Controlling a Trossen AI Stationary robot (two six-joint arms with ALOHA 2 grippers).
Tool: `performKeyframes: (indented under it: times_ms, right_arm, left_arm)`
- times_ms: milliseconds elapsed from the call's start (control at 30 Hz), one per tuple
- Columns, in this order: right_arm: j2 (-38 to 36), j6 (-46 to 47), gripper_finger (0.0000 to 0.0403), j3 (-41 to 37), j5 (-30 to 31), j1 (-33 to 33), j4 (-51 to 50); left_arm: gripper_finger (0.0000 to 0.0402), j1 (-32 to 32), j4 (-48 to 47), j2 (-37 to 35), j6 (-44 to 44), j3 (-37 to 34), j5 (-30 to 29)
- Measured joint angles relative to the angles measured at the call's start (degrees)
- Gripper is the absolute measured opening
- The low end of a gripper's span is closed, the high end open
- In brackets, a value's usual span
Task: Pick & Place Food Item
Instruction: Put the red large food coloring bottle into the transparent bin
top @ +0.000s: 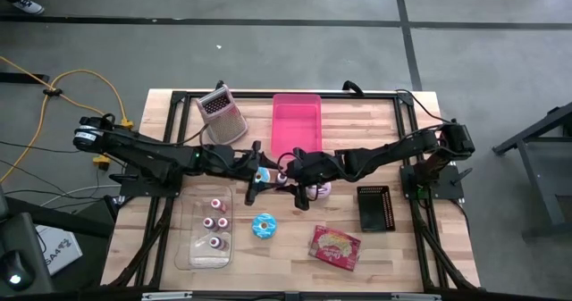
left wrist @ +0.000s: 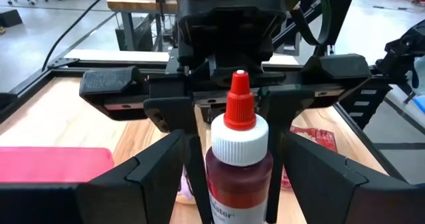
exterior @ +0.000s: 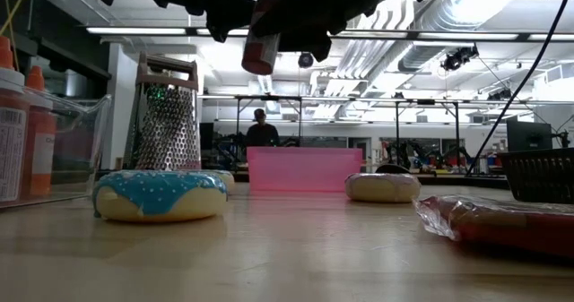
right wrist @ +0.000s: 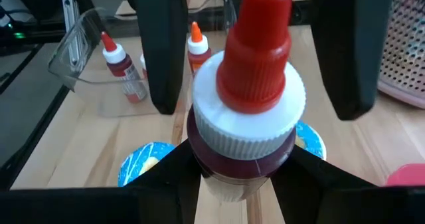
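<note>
A sauce bottle (left wrist: 236, 157) with dark red contents, a white collar and a red nozzle cap hangs upright above the table's middle, where my two arms meet. My right gripper (top: 290, 171) comes from the table's right side and is shut on it. From the left side my left gripper (top: 268, 169) faces it, open. Its two fingers (right wrist: 159, 58) stand wide on either side of the bottle and touch nothing. In the low view the bottle (exterior: 260, 42) hangs clear of the tabletop. My right gripper pinches the bottle's body just under the white collar (right wrist: 239, 167) between its two fingers (right wrist: 176, 181). The fingers come from the table's right side, slanting a little downward. The bottle stands upright in the hold, cap up, lifted clear of the table.
Below lie a blue iced donut (top: 264, 226), a pale donut (top: 320, 190) and a red snack packet (top: 335, 246). A clear tray (top: 192, 252) holds several bottles at the near left. A pink bin (top: 297, 122) and a grater (top: 222, 113) stand far back; a black basket (top: 374, 208) stands right.
</note>
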Motion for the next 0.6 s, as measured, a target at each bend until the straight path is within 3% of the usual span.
performKeyframes:
  times_ms: [600]
  right_arm:
    - [0.0, -1.1, 0.0149, 0.0, 0.0, 0.0, 4.0]
  left_arm:
    - [0.0242, 0.0, 2.3, 0.0, 0.9, 0.0, 0.1]
